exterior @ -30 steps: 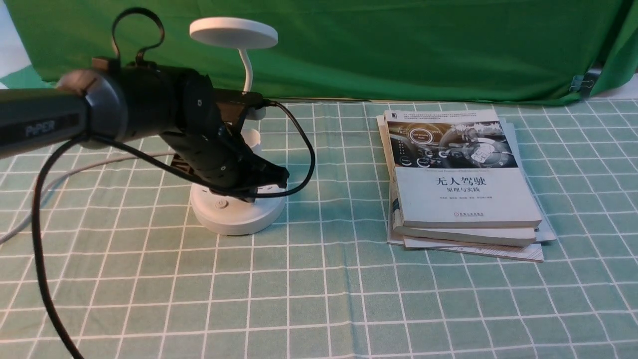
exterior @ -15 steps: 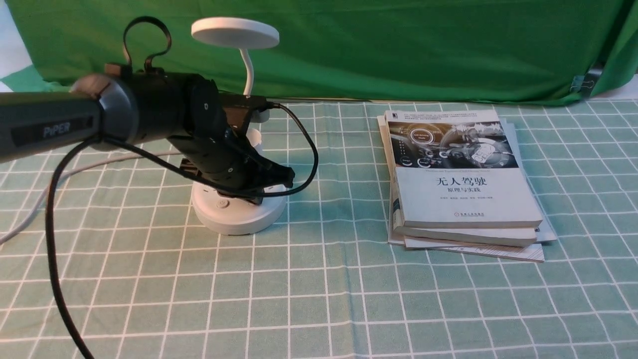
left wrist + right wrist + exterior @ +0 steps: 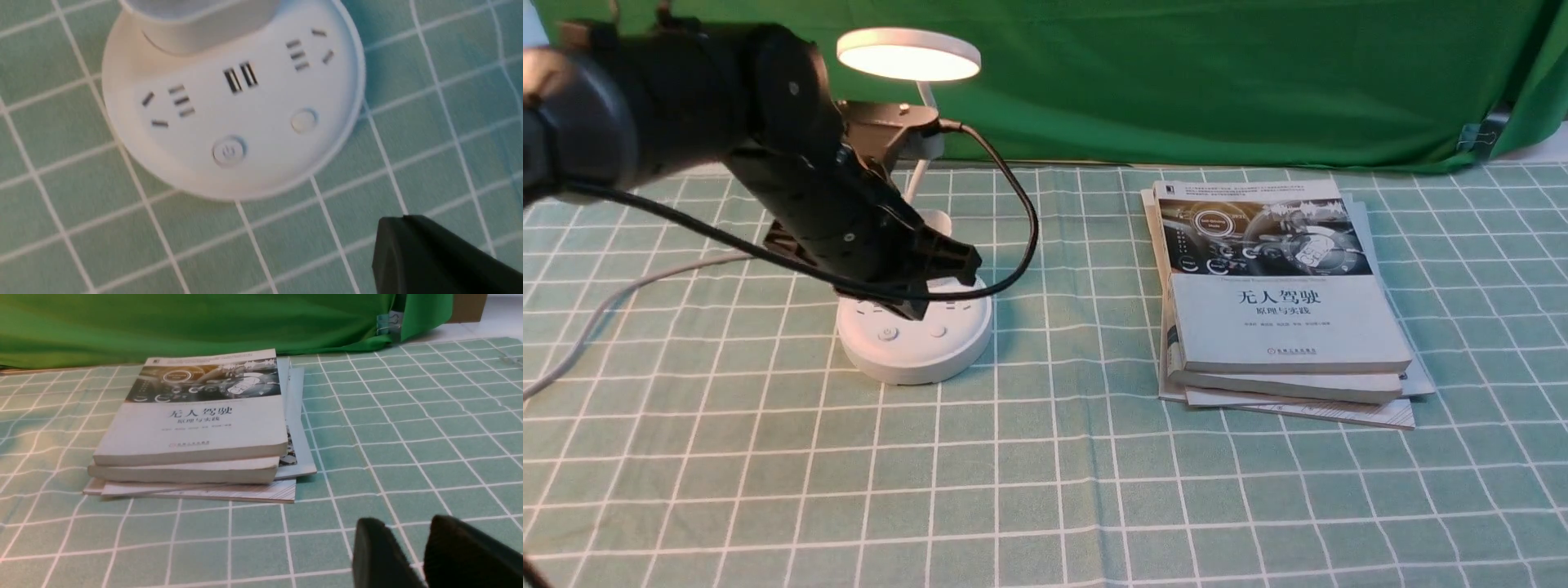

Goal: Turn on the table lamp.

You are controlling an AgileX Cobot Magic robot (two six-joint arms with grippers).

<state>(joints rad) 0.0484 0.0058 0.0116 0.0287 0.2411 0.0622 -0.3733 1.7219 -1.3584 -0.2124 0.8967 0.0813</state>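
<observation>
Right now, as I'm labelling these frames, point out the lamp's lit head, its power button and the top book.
lamp head [image 3: 908,59], front view, glowing underside of the disc.
power button [image 3: 229,151], left wrist view, centre of its symbol.
top book [image 3: 1282,298], front view, the title on its cover.

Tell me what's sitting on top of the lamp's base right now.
The left wrist view shows the base carrying two buttons, socket slots and the cup-shaped holder. From the front, the left gripper hides its rear half.

Front: facing forward over table lamp [image 3: 913,347] and books [image 3: 1282,318]; left wrist: close above the lamp; right wrist: low, facing the books.
</observation>
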